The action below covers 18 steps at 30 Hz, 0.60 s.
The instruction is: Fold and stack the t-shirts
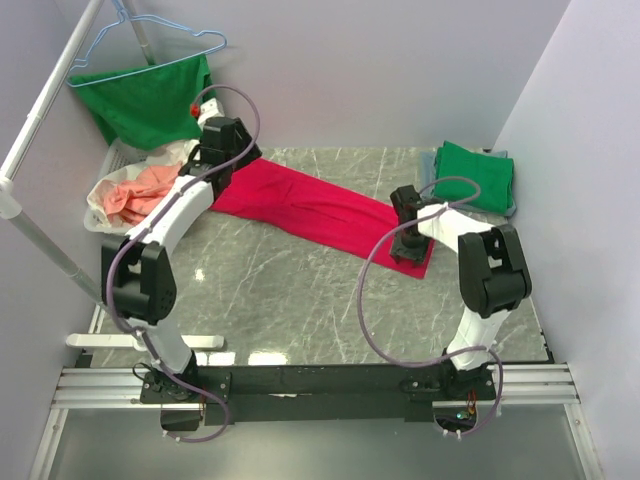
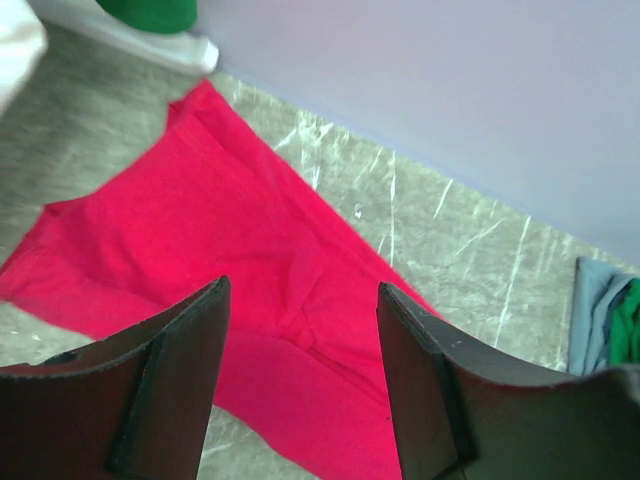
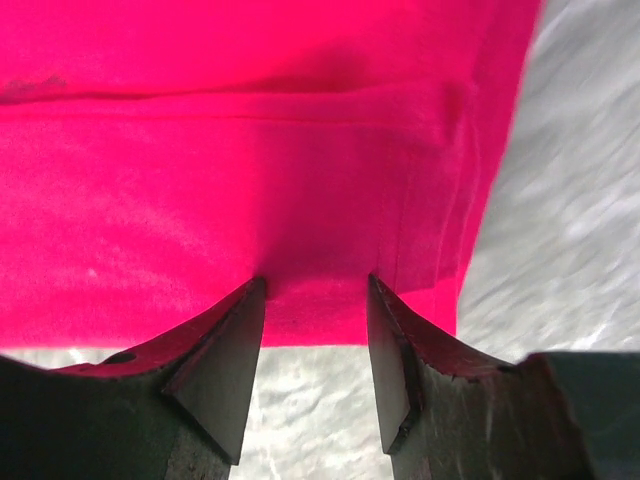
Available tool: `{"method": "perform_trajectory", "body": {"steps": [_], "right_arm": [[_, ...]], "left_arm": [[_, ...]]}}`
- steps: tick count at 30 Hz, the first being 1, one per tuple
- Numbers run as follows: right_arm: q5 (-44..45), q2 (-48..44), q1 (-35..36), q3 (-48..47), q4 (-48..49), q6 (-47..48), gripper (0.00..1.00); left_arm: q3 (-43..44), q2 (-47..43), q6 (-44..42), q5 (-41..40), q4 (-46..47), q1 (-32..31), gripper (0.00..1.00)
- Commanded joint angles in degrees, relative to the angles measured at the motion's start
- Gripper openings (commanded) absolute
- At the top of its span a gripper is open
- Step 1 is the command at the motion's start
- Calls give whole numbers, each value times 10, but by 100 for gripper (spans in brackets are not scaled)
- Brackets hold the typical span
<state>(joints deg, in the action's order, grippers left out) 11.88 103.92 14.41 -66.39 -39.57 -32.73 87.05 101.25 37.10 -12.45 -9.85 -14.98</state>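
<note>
The crimson-red t-shirt [image 1: 310, 205] lies folded into a long strip, running diagonally across the marble table [image 1: 290, 300]. My left gripper [image 1: 225, 150] hovers open above the strip's far left end; its wrist view shows the red cloth [image 2: 230, 250] below, with nothing between the fingers [image 2: 190, 350]. My right gripper [image 1: 405, 250] is open at the near right end. Its fingertips [image 3: 250, 300] rest on the red hem [image 3: 310, 310], just inside the edge. A folded green t-shirt [image 1: 478, 175] sits on a folded grey one [image 1: 430, 165] at the back right.
A green garment [image 1: 150, 100] hangs on a blue hanger [image 1: 150, 45] from a rack at the back left. Below it a white basket [image 1: 100, 205] holds pink and white clothes. Walls close in the table at the back and right.
</note>
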Motion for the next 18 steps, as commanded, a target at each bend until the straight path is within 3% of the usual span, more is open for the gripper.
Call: {"method": "perform_trajectory", "body": {"steps": [1, 9, 16, 18], "right_arm": [[-48, -55, 46, 71, 2, -49, 52], [-60, -164, 175, 208, 54, -208, 51], [-63, -199, 400, 233, 47, -330, 51], [-60, -184, 434, 218, 31, -344, 51]], "left_arm": [[-9, -61, -23, -26, -5, -1, 66], [-14, -79, -25, -46, -41, -1, 67], [8, -37, -11, -43, -88, -3, 67], [25, -12, -8, -46, -102, -5, 67]]}}
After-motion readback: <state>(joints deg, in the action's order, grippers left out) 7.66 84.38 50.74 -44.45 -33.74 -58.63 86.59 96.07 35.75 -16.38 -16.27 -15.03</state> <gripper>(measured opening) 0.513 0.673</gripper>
